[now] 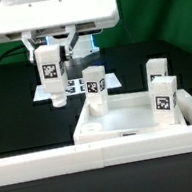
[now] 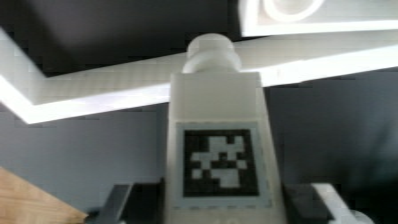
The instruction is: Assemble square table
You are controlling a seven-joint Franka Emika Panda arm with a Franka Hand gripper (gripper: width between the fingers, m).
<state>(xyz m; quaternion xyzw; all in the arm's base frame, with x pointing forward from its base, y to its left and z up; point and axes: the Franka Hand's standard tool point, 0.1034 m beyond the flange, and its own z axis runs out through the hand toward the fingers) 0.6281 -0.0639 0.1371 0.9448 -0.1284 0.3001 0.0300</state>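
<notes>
Black work table (image 1: 15,107), green backdrop. My two-finger gripper (image 1: 50,63) is closed at part width on one short white tagged plastic leg (image 1: 52,79), carried upright and clear of the table. The white square tabletop slab with raised rim (image 1: 140,127) lies against the long white L-shaped barrier wall (image 1: 55,164). Three legs already stand on it. Risk: the leg's screw tip (image 2: 212,45) missing its hole or cross-threading; a leg tilted in my grip would cause this

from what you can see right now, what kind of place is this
Most likely a robotics lab test bench. A black tabletop carries a flat white marker board, a white plastic square tabletop slab and tagged white block legs, one held in the gripper.
</notes>
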